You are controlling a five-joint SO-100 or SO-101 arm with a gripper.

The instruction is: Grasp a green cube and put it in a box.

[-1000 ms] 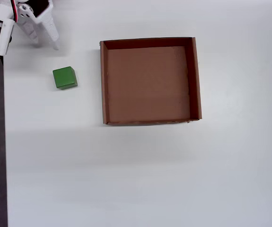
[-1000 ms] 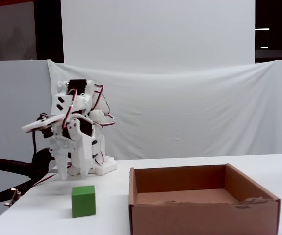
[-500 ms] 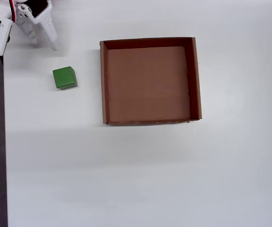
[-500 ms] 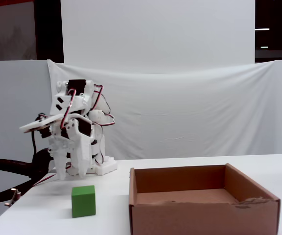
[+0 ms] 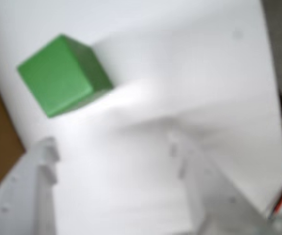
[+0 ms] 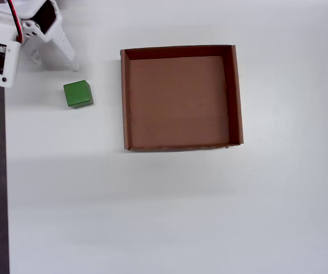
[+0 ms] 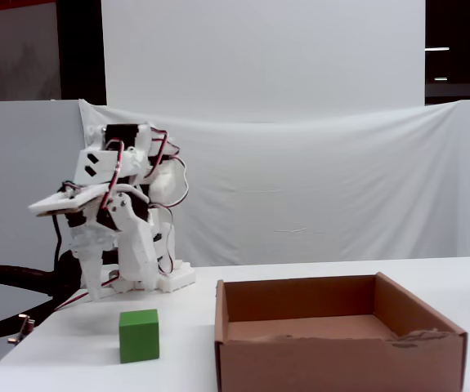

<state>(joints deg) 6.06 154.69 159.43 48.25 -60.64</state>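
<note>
The arm [image 7: 116, 216] was built of white printed plastic segments with black servo bodies set into the joints. Red and black cables looped between the upper segments. The gripper [image 7: 116, 290] had two white tapered fingers [image 6: 65, 51]. A flat white plate projected from its side.

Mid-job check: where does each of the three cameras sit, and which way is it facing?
Wrist view: rides the arm, looks down past the open hand at the small green cube.
Overhead view: straight down on the white table; hand top left.
Fixed view: table height, facing the arm; shallow brown cardboard box nearest.
All three show cube and hand.
</note>
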